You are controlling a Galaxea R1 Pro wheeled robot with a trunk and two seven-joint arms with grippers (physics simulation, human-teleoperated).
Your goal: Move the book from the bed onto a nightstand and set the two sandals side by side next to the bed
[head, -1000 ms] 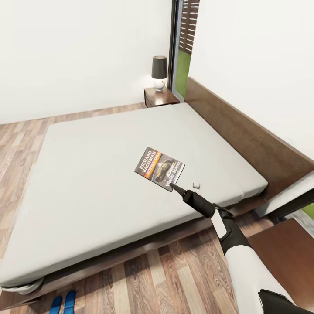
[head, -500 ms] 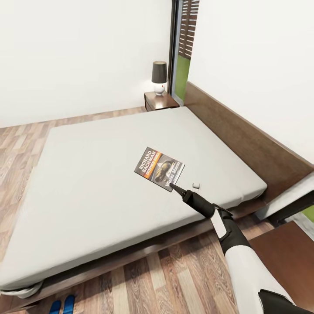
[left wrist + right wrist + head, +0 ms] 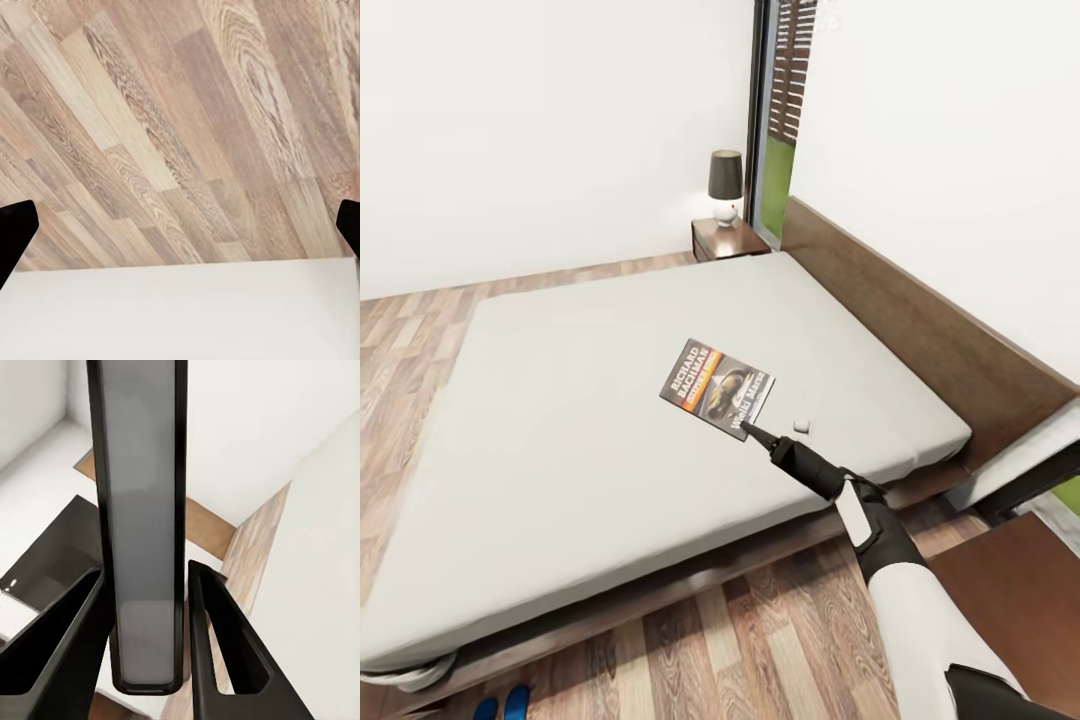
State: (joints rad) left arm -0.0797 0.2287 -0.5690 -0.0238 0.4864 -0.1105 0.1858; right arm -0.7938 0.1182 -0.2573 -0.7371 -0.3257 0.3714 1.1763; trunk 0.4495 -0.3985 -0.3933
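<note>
The book (image 3: 717, 388), dark with an orange band, is held up over the pale-grey mattress of the bed (image 3: 590, 420), right of its middle. My right gripper (image 3: 745, 430) reaches in from the near right and meets the book's near edge. In the right wrist view the book (image 3: 142, 510) shows edge-on as a thin slab between the two dark fingers (image 3: 221, 645), and the right gripper (image 3: 146, 570) is shut on it. The blue sandals (image 3: 502, 705) lie side by side on the floor by the bed's near corner. My left gripper (image 3: 180, 225) hangs open over the floor.
One nightstand (image 3: 728, 240) with a dark-shaded lamp (image 3: 725, 182) stands past the bed's far side by the window. A second nightstand (image 3: 1020, 580) is at my near right. A small white part of my arm shows beside the gripper. The headboard (image 3: 920, 320) runs along the right wall.
The head view has shifted, so the bed and sandals sit lower in the picture. The right gripper and the book have moved slightly left together.
</note>
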